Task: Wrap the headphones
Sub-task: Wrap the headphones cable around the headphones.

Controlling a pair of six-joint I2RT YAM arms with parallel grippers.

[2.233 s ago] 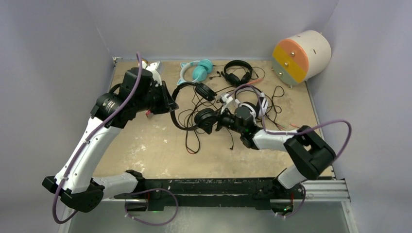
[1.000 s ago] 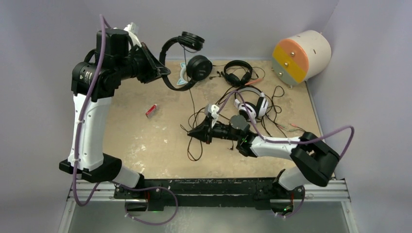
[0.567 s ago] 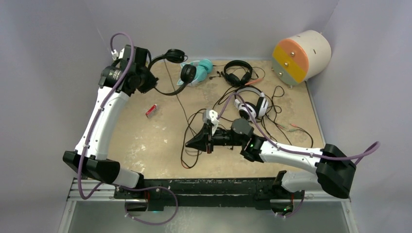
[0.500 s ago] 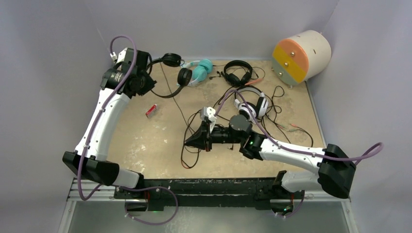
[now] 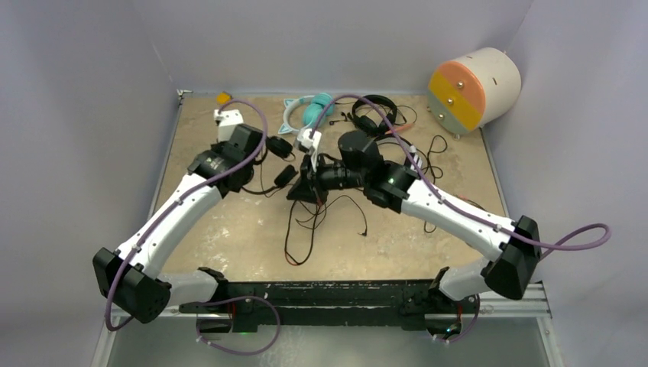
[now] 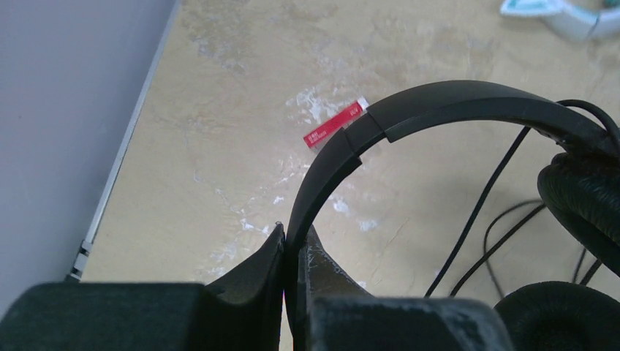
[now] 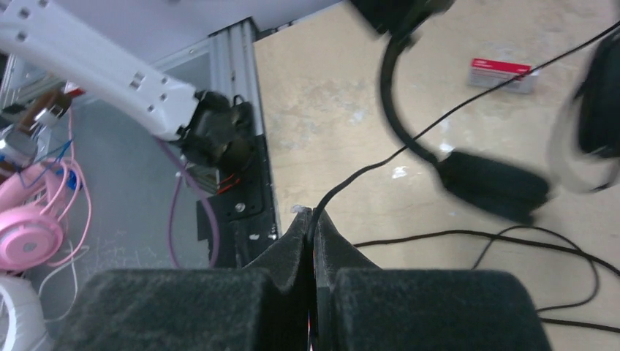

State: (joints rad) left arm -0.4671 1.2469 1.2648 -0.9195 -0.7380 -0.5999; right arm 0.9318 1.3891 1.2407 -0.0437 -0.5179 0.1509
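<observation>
Beige surface [image 5: 229, 229]: left fingers [image 6: 256, 267] clamped on the headband [image 6: 439, 102] of the black headphones [image 6: 585, 186] left of centre, right fingers [image 7: 289, 252] pinched shut on a thin cable [image 7: 380, 161], likely tensioning it for winding.

Soft, even overhead light casts faint shadows; the right wrist view smears the black headphones [image 7: 468, 175] with motion blur.

Bare worktop [image 5: 221, 237] lies open toward the near left corner; loose black cables [image 5: 299, 229] sprawl across the centre; a teal headset [image 5: 312, 112] and a dark headset [image 5: 376, 112] crowd the far edge; a drum [image 5: 474, 88] fills the far right corner.
</observation>
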